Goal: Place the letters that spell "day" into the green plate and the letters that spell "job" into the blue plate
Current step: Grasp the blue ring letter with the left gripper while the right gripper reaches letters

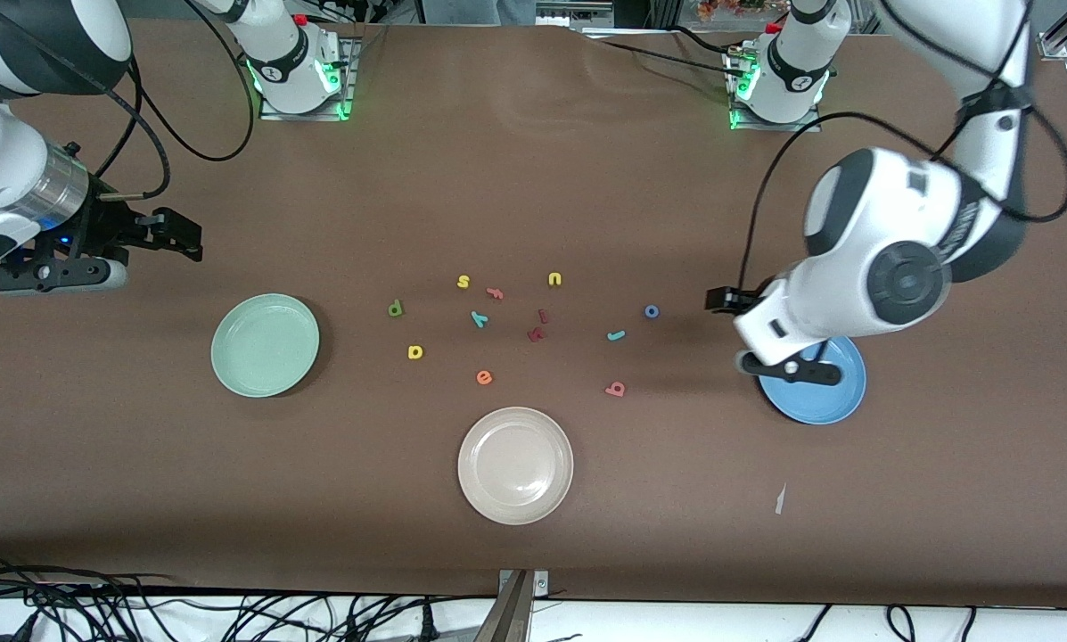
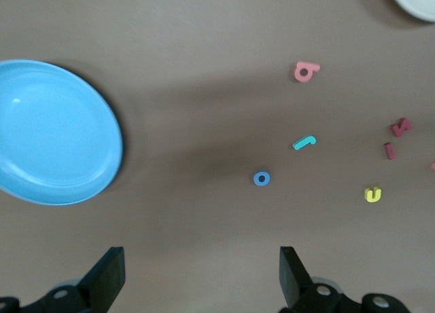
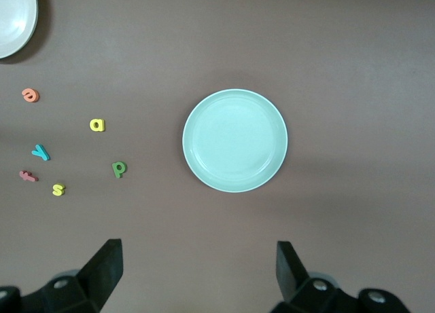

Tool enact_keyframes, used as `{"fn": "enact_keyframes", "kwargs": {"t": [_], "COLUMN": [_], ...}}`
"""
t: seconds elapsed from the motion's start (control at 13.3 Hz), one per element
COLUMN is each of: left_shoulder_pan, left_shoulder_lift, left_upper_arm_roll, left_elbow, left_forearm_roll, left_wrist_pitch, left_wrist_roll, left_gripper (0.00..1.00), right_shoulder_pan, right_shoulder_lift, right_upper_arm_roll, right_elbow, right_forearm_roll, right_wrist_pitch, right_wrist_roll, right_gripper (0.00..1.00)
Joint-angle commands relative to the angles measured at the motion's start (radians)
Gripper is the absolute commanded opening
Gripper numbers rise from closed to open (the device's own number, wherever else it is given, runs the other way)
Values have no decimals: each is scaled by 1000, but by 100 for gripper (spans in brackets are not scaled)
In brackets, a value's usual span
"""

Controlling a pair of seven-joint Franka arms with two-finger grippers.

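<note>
**Foam letters scattered on the counter, both plates bare**

Brown matte cloth covers the counter [image 1: 533, 178], with cables trailing from the arm bases along its top edge. Bent at the elbow, the left arm hangs with its wrist turned downward; the left gripper [image 2: 202, 279] hovers over the counter beside the blue plate [image 1: 832, 397], jaws spread wide and holding nothing. Over the counter near the green plate [image 1: 265, 344] the right gripper [image 3: 199, 275] hangs from its lowered arm, jaws likewise wide and bare.

Between the two smooth, shallow-rimmed round plates lie the small flat letters. Dark green d [image 1: 396, 308], yellow a [image 1: 415, 352] and teal y [image 1: 479, 318] sit toward the green plate. Ring-shaped blue o [image 1: 651, 311], teal j [image 1: 616, 335] with its long axis lying roughly along the counter's length, and pink b [image 1: 615, 388] sit toward the blue plate.

Among them lie a yellow s [image 1: 463, 282], yellow u [image 1: 554, 279], orange e [image 1: 484, 377] and two dark red letters [image 1: 537, 328]. Nearer the front camera rests a beige plate [image 1: 515, 465].
</note>
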Motion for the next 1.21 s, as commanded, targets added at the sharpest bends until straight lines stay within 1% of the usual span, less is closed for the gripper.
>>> {"fn": "enact_keyframes", "kwargs": {"t": [0.0, 0.15, 0.23, 0.3, 0.45, 0.6, 0.68, 0.83, 0.9, 0.98, 1.05, 1.13], "left_shoulder_pan": [-41, -44, -46, -47, -61, -95, -112, -119, -121, -132, -138, -141], "left_shoulder_lift": [47, 44, 35, 15, -19, -45, -65, -86, -92, -94, -93, -76], "left_upper_arm_roll": [9, 7, 5, -5, -21, -25, -27, -28, -30, -43, -60, -70], "left_elbow": [-7, -45, -82, -137, -255, -358, -426, -543, -582, -626, -666, -672], "left_forearm_roll": [-2, -13, -16, -16, -14, -14, -14, -16, -16, -16, -16, -16], "left_wrist_pitch": [53, 68, 102, 154, 282, 397, 474, 612, 661, 723, 798, 833], "left_wrist_roll": [-11, -54, -63, -74, -147, -236, -261, -270, -273, -296, -338, -373], "left_gripper": [100, 100, 99, 96, 96, 96, 97, 98, 98, 98, 98, 98], "right_shoulder_pan": [1, 1, 1, 1, 8, 25, 35, 50, 56, 41, -35, -129], "right_shoulder_lift": [-35, -23, -14, -4, 11, 23, 29, 45, 61, 66, 68, 68], "right_upper_arm_roll": [4, 35, 42, 45, 47, 47, 47, 47, 45, 74, 173, 279], "right_elbow": [-37, -29, -28, -23, -23, -23, -23, -19, -19, -31, -51, -77], "right_forearm_roll": [3, 3, 3, 3, 3, 5, 5, 6, 17, 29, 29, 25], "right_wrist_pitch": [21, 32, 35, 37, 47, 55, 64, 80, 89, 121, 144, 181], "right_wrist_roll": [-2, 11, 12, 12, 14, 43, 51, 51, 52, 72, 124, 147], "right_gripper": [100, 100, 100, 100, 100, 100, 100, 100, 100, 100, 100, 100]}}
